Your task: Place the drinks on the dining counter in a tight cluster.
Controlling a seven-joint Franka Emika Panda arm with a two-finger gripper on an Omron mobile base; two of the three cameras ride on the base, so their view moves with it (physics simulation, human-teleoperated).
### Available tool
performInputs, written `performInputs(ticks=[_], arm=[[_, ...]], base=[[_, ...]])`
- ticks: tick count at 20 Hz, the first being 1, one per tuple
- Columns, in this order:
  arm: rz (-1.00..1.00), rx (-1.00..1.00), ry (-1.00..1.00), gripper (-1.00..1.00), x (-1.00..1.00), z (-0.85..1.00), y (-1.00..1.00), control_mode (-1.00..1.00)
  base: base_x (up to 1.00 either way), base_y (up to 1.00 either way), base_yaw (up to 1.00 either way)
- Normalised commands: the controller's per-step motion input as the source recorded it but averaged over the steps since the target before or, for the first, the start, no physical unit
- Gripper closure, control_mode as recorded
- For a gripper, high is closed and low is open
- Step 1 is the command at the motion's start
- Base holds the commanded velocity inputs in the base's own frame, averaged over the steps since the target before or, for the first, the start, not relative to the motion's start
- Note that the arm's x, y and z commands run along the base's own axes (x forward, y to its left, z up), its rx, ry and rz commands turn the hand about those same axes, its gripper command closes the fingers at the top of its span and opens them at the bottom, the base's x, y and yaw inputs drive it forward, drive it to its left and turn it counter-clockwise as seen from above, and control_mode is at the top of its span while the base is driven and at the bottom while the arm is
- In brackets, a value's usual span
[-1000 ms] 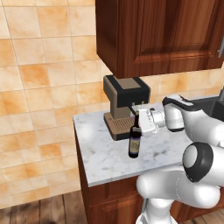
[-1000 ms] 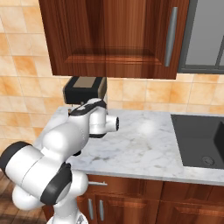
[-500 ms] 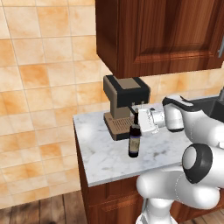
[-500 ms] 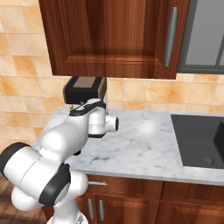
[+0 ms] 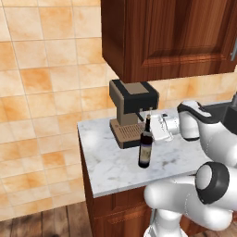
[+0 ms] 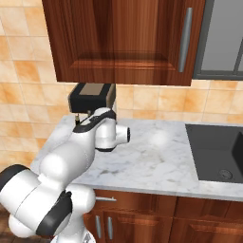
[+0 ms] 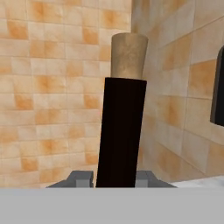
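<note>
Tool [image 5: 150,126] is seen closed on the neck of the wine bottle [image 5: 145,149], fingers [image 7: 81,178] pressed against both sides of the dark neck just below the cork. Bottle is held just above the small marble counter [image 5: 111,169], at 5 o'clock of the coffee machine [image 5: 133,111] and just beside its drip tray.

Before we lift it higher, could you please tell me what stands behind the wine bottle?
Behind the wine bottle stands the coffee machine; its drip tray is partly covered by the bottle.
</note>
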Motion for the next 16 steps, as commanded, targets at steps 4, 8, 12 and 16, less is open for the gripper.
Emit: performInputs(ticks=[4, 8, 12, 16], arm=[[0.0, 0.0, 0.0, 1.0, -0.4, 0.27, -0.03, -1.0], [-0.08, 0.0, 0.0, 1.0, -0.48, 0.24, 0.0, -1.0], [-0.01, 0.0, -0.08, 1.0, -0.33, 0.18, 0.0, -1.0], [0.0, 0.0, -0.12, 1.0, -0.13, 0.12, 0.0, -1.0]], base=[[0.0, 0.0, 0.0], [0.0, 0.0, 0.0], [0.0, 0.0, 0.0], [0.0, 0.0, 0.0]])
